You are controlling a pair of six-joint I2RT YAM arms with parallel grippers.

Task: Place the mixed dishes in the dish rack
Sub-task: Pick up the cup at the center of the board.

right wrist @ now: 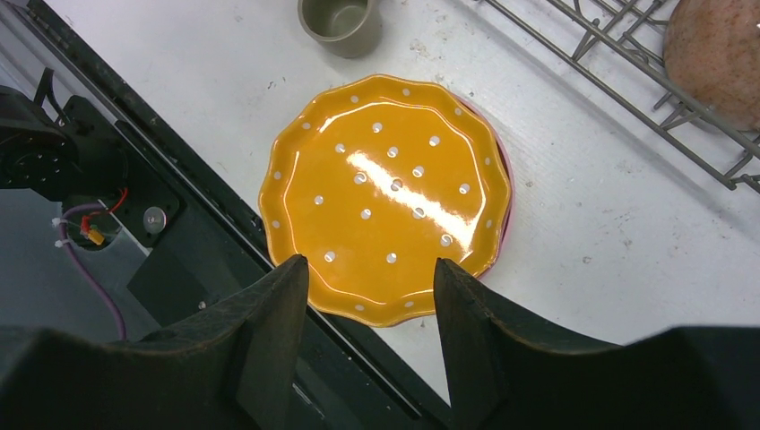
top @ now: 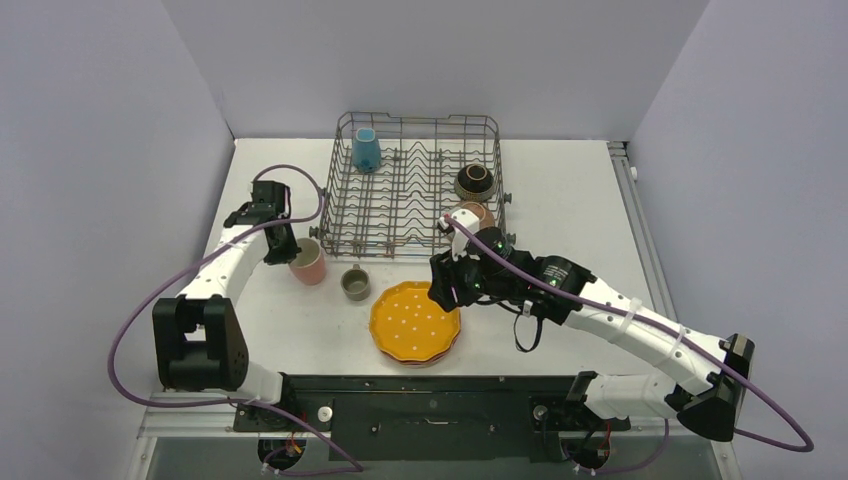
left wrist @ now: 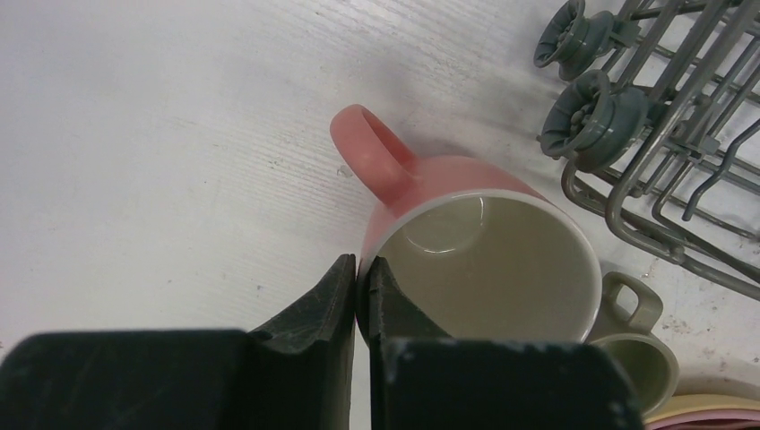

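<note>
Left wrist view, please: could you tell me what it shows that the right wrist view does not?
Only the left wrist view: the pink cup, its rim pinched by the left claw. Only the right wrist view: the open right claw, the terracotta bowl in the dish rack. Both: the grey-green cup, the rack, the plate stack, though the left shows merely its edge.

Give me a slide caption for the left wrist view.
Left gripper shut on the pink cup at its rim, beside the dish rack corner and a grey-green cup.
</note>
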